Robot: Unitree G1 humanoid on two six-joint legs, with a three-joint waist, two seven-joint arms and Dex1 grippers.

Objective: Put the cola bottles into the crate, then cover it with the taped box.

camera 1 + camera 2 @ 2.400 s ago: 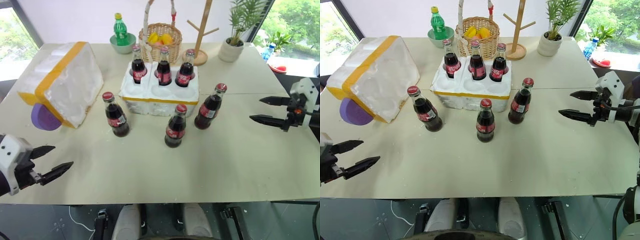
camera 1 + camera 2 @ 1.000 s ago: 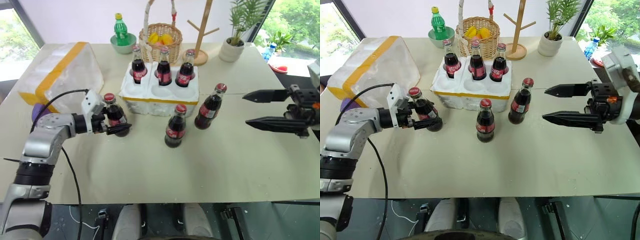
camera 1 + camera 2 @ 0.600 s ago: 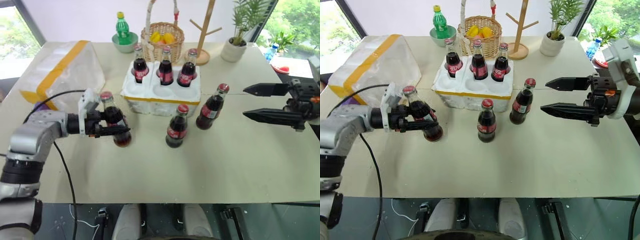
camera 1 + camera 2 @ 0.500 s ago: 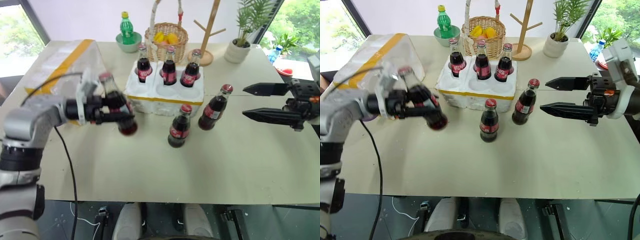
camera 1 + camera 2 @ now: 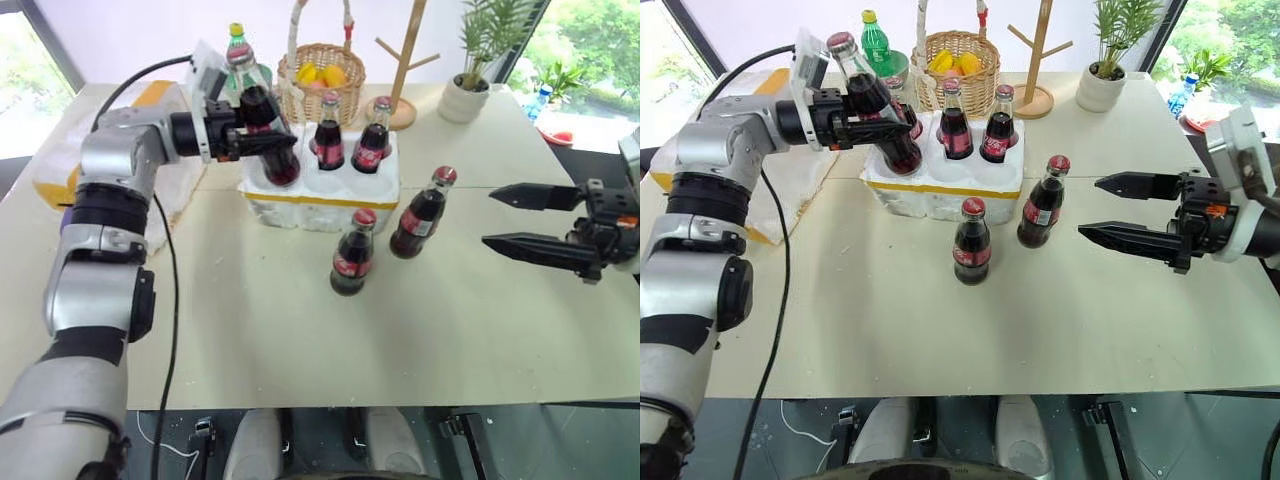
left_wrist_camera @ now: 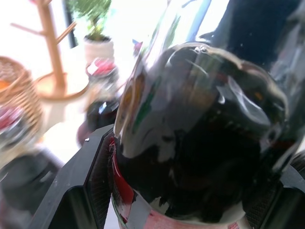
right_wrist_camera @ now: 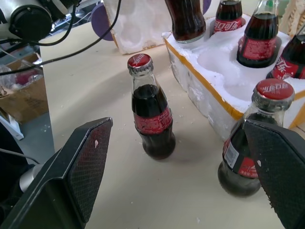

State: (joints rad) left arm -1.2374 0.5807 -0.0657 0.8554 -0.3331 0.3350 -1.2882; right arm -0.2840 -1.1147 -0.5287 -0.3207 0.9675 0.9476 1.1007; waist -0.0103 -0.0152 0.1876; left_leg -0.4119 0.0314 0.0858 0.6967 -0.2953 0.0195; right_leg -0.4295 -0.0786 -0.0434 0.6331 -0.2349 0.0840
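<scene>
Gripping one cola bottle [image 5: 878,108] in my left gripper [image 5: 872,118], I hold it tilted in the air above the near left corner of the crate [image 5: 940,185], its red cap leaning back toward my arm and its dark base just over the foam. My fingers are clamped on its body. Three more cola bottles stand in the crate's far row; the leftmost is mostly hidden behind the one I carry, the other two [image 5: 954,122] and [image 5: 995,126] stand upright in their holes. Two bottles wait on the table [image 5: 940,320] in front of the crate: one [image 5: 969,243] near its middle, one [image 5: 1039,203] by its right end. My right gripper [image 5: 1118,212] hangs to the right of them, jaws wide apart, holding nothing. The taped box [image 5: 790,175] lies on the table left of the crate, behind my left arm.
</scene>
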